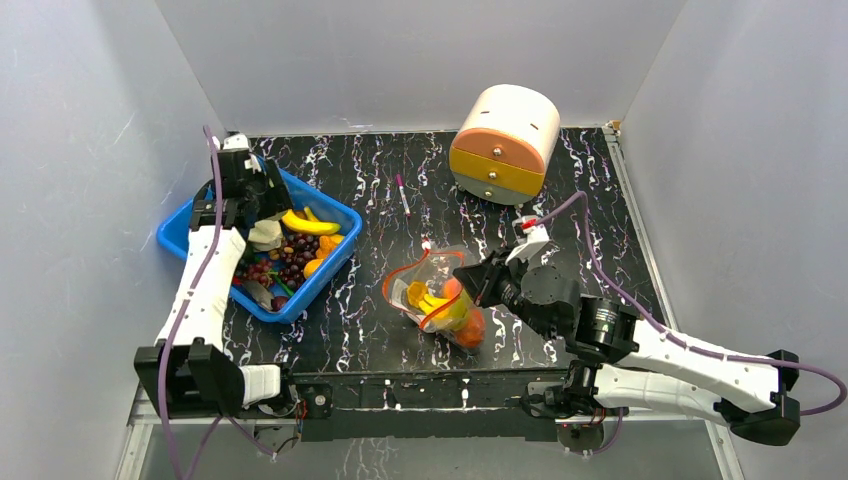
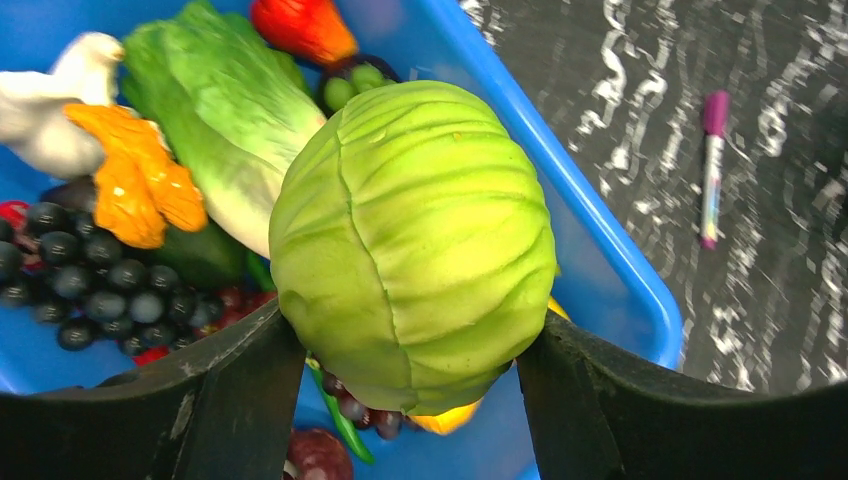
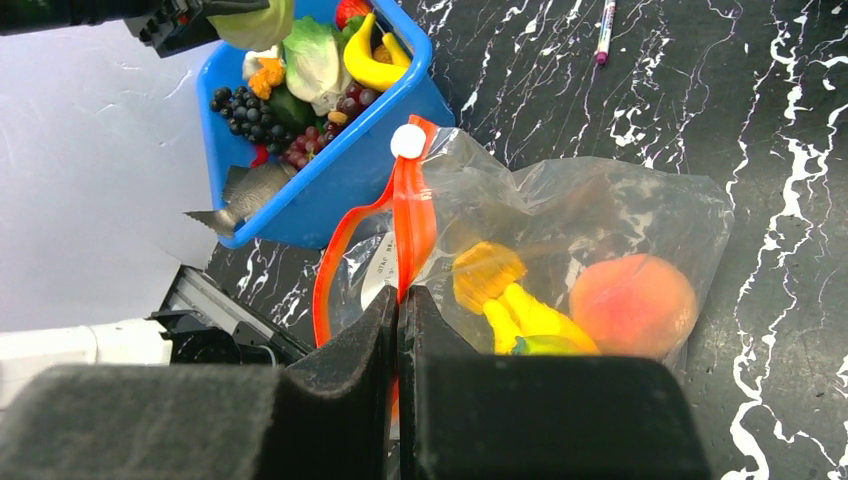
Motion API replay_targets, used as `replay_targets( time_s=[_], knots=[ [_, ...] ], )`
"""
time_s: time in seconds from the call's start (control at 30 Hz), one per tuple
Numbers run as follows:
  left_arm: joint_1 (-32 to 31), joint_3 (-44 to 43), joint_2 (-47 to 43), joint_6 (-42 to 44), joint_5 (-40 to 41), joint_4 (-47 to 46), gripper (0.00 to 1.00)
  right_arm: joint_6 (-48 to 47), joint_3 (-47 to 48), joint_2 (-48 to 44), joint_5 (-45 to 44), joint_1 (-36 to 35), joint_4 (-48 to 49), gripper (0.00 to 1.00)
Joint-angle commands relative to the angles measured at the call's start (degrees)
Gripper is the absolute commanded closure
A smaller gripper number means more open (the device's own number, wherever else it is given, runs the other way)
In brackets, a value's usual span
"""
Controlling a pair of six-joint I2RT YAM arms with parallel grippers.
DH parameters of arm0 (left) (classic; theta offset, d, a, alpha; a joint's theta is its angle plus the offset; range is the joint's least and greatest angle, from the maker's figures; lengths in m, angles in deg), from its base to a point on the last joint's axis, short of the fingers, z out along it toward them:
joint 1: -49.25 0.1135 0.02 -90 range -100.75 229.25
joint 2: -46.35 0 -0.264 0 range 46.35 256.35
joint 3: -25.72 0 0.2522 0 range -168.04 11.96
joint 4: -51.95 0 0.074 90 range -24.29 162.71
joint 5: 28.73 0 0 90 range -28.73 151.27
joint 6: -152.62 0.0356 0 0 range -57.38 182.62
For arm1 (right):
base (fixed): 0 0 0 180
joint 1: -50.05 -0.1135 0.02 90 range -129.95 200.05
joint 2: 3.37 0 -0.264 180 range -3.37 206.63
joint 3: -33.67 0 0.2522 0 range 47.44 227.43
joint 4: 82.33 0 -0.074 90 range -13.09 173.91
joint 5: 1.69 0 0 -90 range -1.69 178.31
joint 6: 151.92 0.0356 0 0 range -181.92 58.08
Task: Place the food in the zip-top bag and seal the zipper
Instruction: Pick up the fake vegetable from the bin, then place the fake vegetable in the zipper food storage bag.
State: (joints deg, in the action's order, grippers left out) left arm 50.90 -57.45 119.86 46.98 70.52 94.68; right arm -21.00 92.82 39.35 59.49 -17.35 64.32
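My left gripper (image 2: 410, 335) is shut on a green cabbage (image 2: 415, 240) and holds it above the blue bin (image 2: 600, 230). The top view shows this gripper (image 1: 258, 200) over the bin's back part. The clear zip-top bag (image 3: 600, 205) lies mid-table (image 1: 440, 295) with a round orange fruit (image 3: 632, 305) and yellow bananas (image 3: 530, 315) inside. My right gripper (image 3: 398, 300) is shut on the red-orange zipper (image 3: 413, 220) at the bag's mouth, which gapes in a loop to the left. The bin holds bananas (image 1: 310, 224), dark grapes (image 2: 90, 285) and other toy food.
A cream and orange round drawer box (image 1: 505, 140) stands at the back right. A pink pen (image 1: 402, 193) lies between the bin (image 1: 325, 275) and that box. White walls close in the table on three sides.
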Motion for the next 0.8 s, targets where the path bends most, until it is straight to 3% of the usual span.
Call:
replay_targets(
  time_s=[0.0,0.3,0.53,0.77],
  knots=[
    [-0.25,0.83,-5.76,0.30,-11.70,3.58,0.47,1.40,3.23,0.16,-0.68,-0.28,2.24,1.00],
    [-0.32,2.64,-14.18,-1.60,-37.71,6.59,0.48,4.83,2.02,2.96,-0.66,-0.28,5.41,1.00],
    [-1.37,8.28,-18.94,-8.24,-57.13,-1.43,0.47,6.62,1.32,4.84,-3.79,-0.28,9.18,1.00],
    [-3.83,12.28,-21.28,-11.39,-63.68,-6.06,0.48,9.00,2.15,7.27,-4.62,-0.28,10.87,1.00]
  ],
)
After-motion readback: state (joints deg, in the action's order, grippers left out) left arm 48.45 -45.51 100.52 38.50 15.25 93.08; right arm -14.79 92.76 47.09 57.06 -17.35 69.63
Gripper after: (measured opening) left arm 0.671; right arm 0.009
